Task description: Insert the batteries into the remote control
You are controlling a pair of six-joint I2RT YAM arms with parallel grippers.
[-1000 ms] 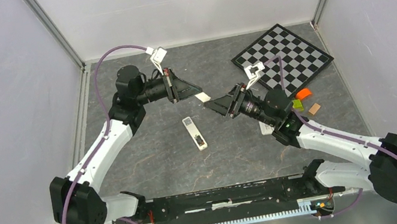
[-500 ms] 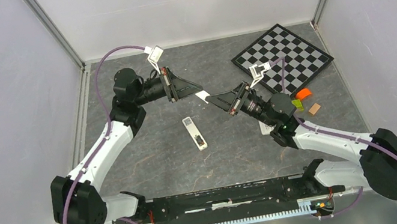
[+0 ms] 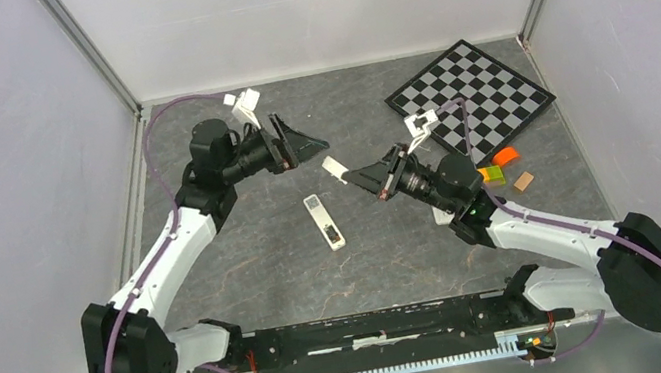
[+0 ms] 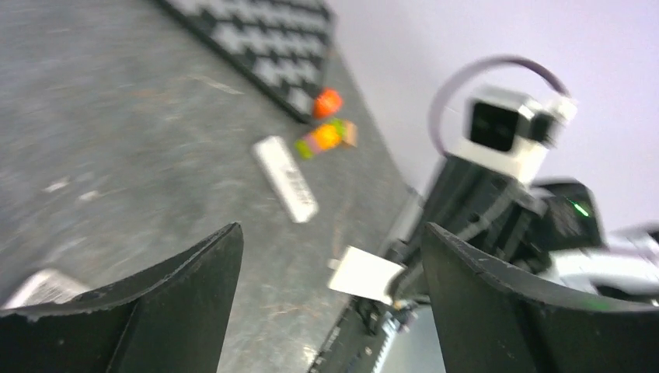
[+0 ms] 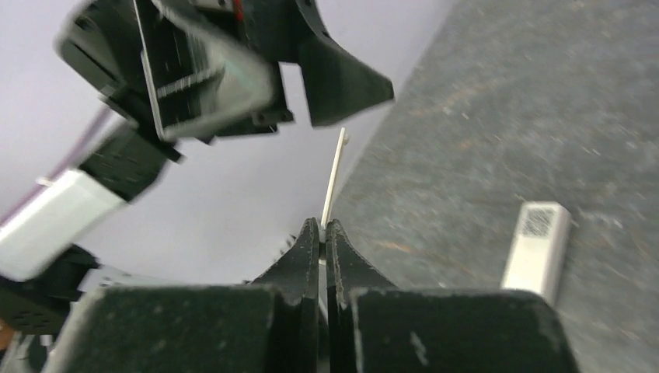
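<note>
Left claw [image 3: 311,143] wide open and empty, right claw [image 3: 352,177] clamped on a thin white cover [image 3: 334,167] mid-air, remote [image 3: 323,221] on table [image 3: 401,266].

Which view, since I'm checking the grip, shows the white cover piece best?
Right wrist: the white cover piece sits edge-on, pinched in the right tool. Left wrist shows its flat face, blurred; top external shows it small at the tool's tip.

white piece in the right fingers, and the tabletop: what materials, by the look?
White piece: probably thin rigid plastic, matte white. Edge-on in the right wrist view it shows as a straight sliver, not bent. Tabletop: dark grey, mottled and veined like stone, matte. It could equally be a printed mat or laminate; the look leaves that open.
</note>
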